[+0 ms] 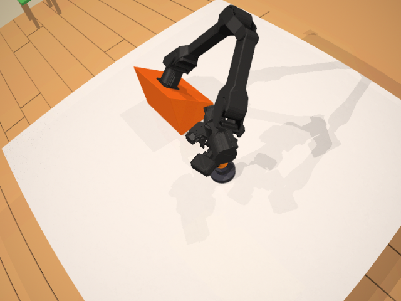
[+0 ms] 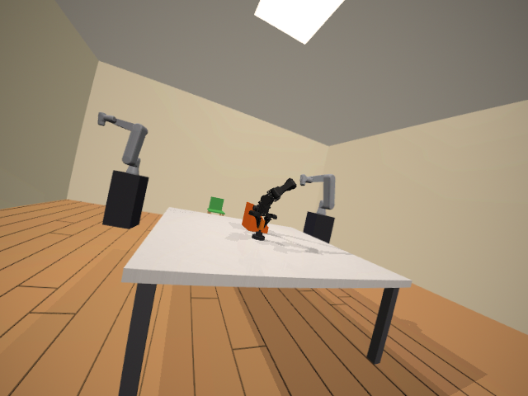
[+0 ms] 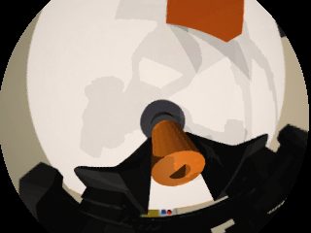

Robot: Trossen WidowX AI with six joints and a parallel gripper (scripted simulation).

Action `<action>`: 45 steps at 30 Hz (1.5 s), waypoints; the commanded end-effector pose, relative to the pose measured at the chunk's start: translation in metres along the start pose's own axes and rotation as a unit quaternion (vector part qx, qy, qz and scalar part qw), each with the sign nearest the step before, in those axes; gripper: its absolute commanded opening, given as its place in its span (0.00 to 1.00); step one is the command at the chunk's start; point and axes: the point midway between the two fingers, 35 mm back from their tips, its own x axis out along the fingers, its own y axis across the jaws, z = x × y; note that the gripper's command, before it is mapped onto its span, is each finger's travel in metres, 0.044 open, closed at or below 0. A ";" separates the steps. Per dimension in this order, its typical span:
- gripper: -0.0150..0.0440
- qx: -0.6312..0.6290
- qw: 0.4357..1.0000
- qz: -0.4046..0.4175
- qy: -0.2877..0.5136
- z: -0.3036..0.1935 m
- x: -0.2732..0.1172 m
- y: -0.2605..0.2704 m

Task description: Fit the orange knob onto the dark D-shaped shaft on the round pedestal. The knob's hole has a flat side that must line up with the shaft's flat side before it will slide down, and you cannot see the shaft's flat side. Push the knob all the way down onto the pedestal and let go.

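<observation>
From above, the black arm rises off an orange block, which stands on the white worktop close by the round pedestal. Across the room I see two grey arms on black stands, a green chair and plank flooring below beige walls. At the wrist, the claw grips the orange knob between its fingers, over the pedestal; I can't tell how far down it sits.
</observation>
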 end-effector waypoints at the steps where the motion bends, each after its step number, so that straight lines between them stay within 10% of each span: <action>1: 0.25 0.002 1.000 0.000 0.000 0.000 -0.003 0.000; 45: 0.25 0.107 0.994 0.000 0.000 0.000 -0.004 0.000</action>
